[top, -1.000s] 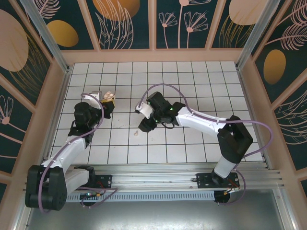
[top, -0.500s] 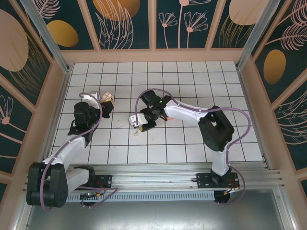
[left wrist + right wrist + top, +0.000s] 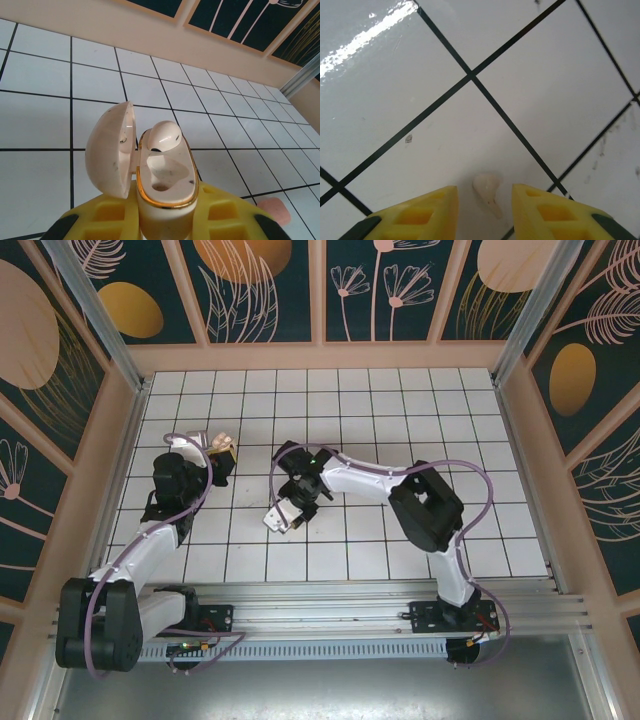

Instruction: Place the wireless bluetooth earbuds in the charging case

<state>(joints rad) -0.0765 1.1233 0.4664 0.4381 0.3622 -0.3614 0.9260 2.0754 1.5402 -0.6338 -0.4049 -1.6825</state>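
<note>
1. Gripping the charging case (image 3: 167,182) upright, its lid (image 3: 110,147) swung back, the left end effector (image 3: 165,217) is clamped on it. A seated earbud (image 3: 164,135) already fills one socket.
2. The right end effector (image 3: 483,200) stands open astride the loose earbud (image 3: 486,189), which lies on the bench (image 3: 395,100), apparently touched by neither finger.
3. Risk: the small, smooth earbud may squirt out or roll if the fingers meet it off-centre.
4. Risk: pinched crookedly, its stem could miss the empty socket.
</note>
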